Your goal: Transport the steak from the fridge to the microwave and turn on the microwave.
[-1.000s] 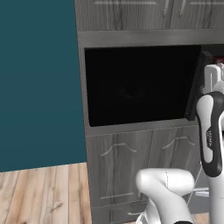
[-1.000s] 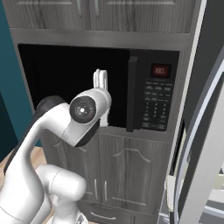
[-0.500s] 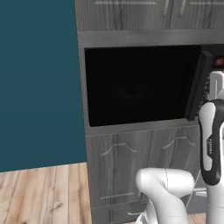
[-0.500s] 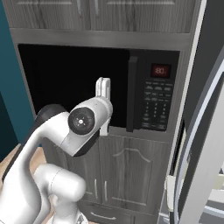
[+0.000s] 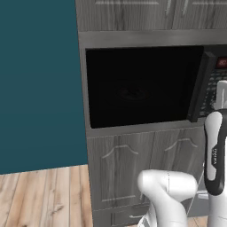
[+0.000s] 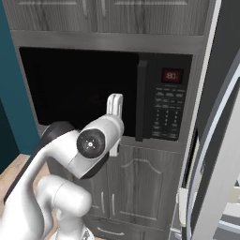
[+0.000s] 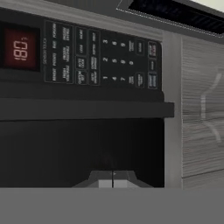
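Observation:
The black microwave (image 5: 137,88) is built into grey cabinets, and its dark glass door (image 6: 79,89) is closed. Its thick handle (image 6: 142,101) stands beside the keypad (image 6: 168,115), under a lit red display (image 6: 171,75). My hand (image 6: 115,104) hovers in front of the door's lower right, close to the handle. In the hand view, rolled sideways, my gripper (image 7: 113,180) is shut with nothing between its tips, facing the door just off the handle (image 7: 87,109) and keypad (image 7: 100,59). The steak is hidden. The fridge door (image 6: 220,140) stands open at the right.
Grey wood-grain cabinet doors (image 5: 133,173) sit below the microwave and more cabinets (image 6: 108,14) above it. A teal wall (image 5: 40,84) fills the left side over a wooden floor (image 5: 40,199). The fridge's curved silver handle (image 6: 199,187) reaches close to my right.
My hand has sunk lower in front of the microwave door and drifted slightly towards the handle. The door stays closed.

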